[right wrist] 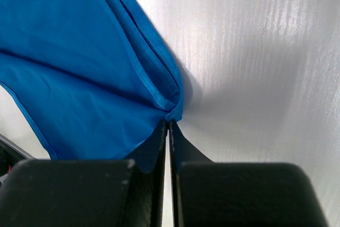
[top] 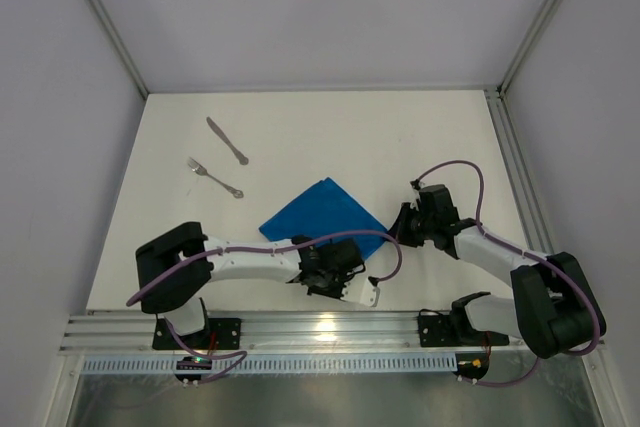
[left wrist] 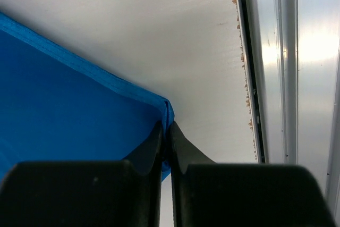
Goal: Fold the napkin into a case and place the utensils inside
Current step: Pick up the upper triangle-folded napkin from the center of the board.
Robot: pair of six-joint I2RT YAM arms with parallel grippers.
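Note:
The bright blue napkin (top: 322, 212) lies as a diamond near the table's front middle, and its edge shows doubled layers in the right wrist view. My left gripper (top: 335, 255) is at its near corner, jaws shut on the napkin's hemmed corner (left wrist: 168, 111). My right gripper (top: 398, 229) is at the right corner, shut on the napkin tip (right wrist: 174, 111). The utensils lie apart at the far left: a silver knife (top: 228, 140) and a silver fork (top: 215, 178), neither touching the cloth.
The table's front edge with its metal rail (left wrist: 276, 78) runs close beside the left gripper. White enclosure walls (top: 100, 37) stand around the table. Bare white tabletop (top: 420, 137) lies behind and right of the napkin.

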